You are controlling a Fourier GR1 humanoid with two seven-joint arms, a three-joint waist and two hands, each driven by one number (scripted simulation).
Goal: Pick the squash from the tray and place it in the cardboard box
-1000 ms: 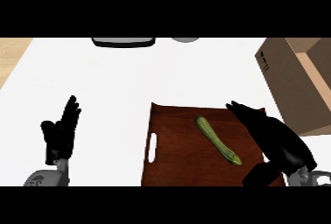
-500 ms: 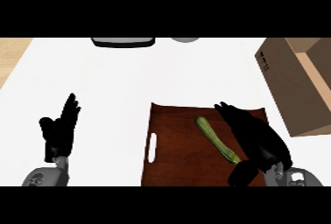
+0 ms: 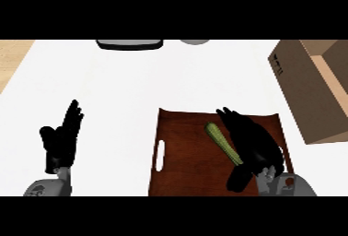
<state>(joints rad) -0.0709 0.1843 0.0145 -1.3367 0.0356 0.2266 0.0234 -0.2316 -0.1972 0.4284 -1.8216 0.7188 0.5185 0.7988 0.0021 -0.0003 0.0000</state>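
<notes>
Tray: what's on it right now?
The green squash lies on the brown tray, with the right hand over the tray beside it, fingers straight. The hand hides the squash's right edge and the tray surface beneath.

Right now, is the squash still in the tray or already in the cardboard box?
In the tray. The squash lies flat on the brown tray, beside the right hand; the cardboard box stands apart.
</notes>
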